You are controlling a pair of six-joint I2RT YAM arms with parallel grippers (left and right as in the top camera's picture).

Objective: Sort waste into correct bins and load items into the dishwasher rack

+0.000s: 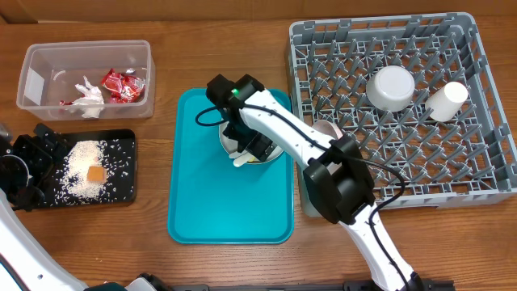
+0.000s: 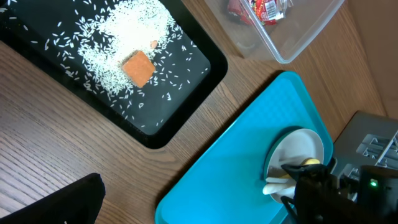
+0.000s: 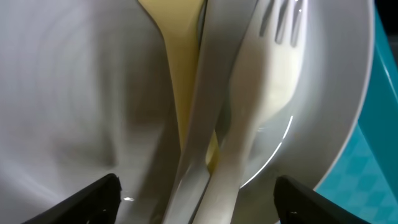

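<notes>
A pale round plate (image 1: 227, 141) lies on the teal serving tray (image 1: 210, 202) with a pale yellow spoon (image 3: 174, 43), a white knife and a white fork (image 3: 273, 74) across it. My right gripper (image 1: 246, 148) hovers low over the plate, open, its fingers (image 3: 199, 199) straddling the handles without touching them. The grey dishwasher rack (image 1: 477, 174) holds a white bowl (image 1: 391, 87) and a small white cup (image 1: 447, 100). The clear tub (image 1: 32, 81) holds the red wrapper (image 1: 123, 85) and white napkin (image 1: 87, 97). The black tray (image 1: 121, 182) holds rice (image 1: 81, 162) and the orange cube (image 1: 96, 174). My left gripper (image 1: 24, 166) is open and empty beside the black tray.
A pale round thing (image 1: 323, 128) stands at the rack's left edge, partly hidden by my right arm. A grey edge (image 1: 309, 202) shows under that arm between the teal tray and the rack. Bare wood lies in front of the black tray.
</notes>
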